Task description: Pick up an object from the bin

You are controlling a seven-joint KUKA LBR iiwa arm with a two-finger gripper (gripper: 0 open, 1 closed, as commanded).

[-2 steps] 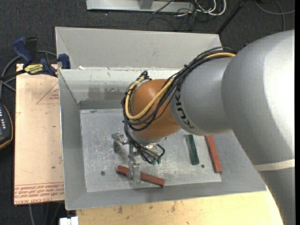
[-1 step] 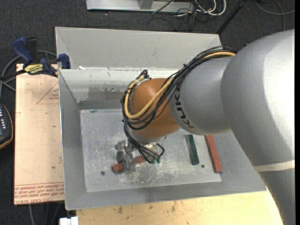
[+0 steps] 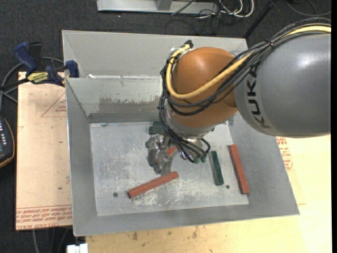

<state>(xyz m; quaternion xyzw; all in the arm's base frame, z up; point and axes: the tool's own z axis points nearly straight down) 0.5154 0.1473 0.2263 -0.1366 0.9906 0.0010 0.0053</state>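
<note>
Now | 2 red bars: front red bar [image 3: 152,185], right red bar [image 3: 238,168] | 1 green bar [image 3: 216,167] | gripper [image 3: 160,159] state: cannot tell

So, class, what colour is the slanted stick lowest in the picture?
Reddish-brown stick; camera view.

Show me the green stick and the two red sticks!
green stick [image 3: 216,168], camera view, its middle.
red stick on the right [image 3: 238,169], camera view, its middle.
red stick at the front [image 3: 153,185], camera view, its middle.
</note>
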